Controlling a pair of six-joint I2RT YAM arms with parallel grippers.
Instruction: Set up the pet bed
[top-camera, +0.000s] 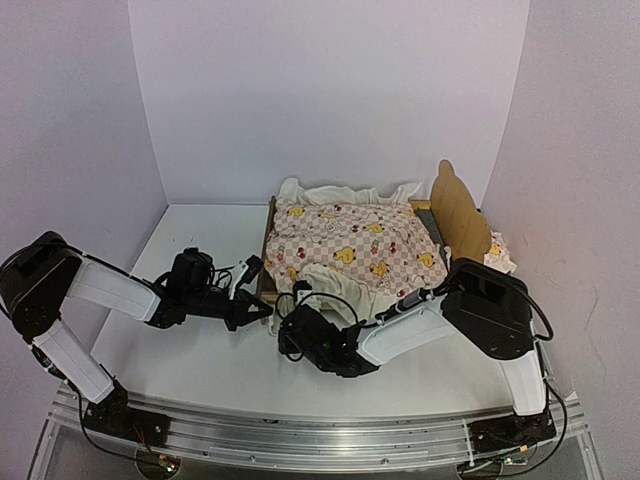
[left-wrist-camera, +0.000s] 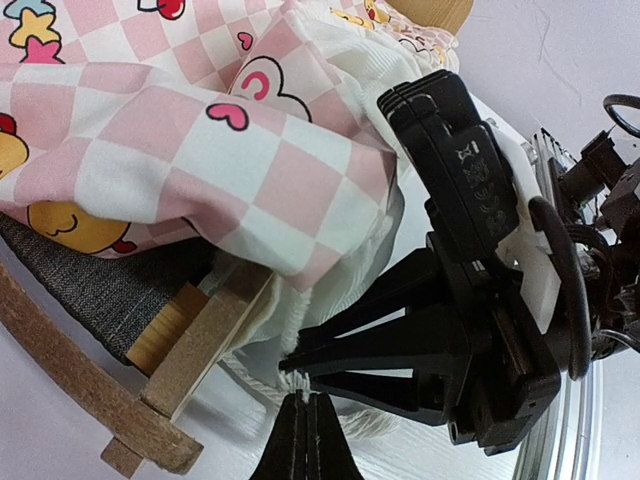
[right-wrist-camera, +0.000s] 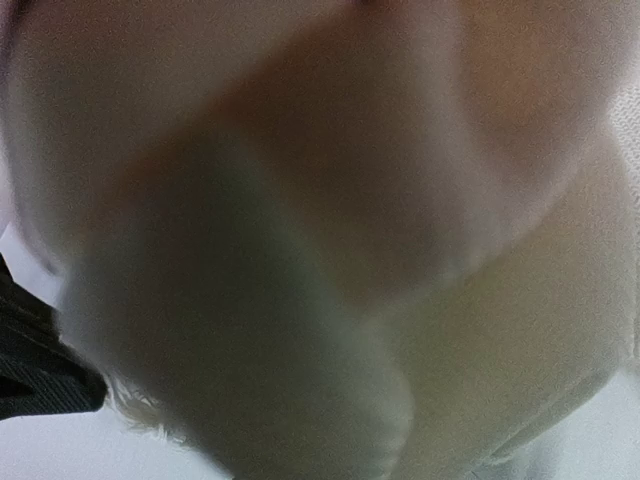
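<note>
While the left gripper (top-camera: 260, 308) is held clenched on the frayed end of a white cord, it is poised just beside the near foot corner of the pet bed (top-camera: 458, 212); the bed is set on the white table (top-camera: 190, 365) right of centre, its eared headboard turned toward the right arm's side and its footboard toward the left arm. A pink checked quilt (top-camera: 350, 245) with yellow ducks is spread over the frame; its cream ruffle (left-wrist-camera: 350, 250) is draped over the near rail and the foot corner, where the grey fabric base (left-wrist-camera: 90, 290) is exposed beneath. The right gripper (left-wrist-camera: 292, 366) is pressed against that ruffle at the same corner, close to the left one; its jaws are drawn nearly together, yet whether cloth is pinched between them cannot be told, the right wrist view being filled by blurred cream fabric. A small patterned cushion (top-camera: 500, 250) is seen on the table just behind the headboard.
</note>
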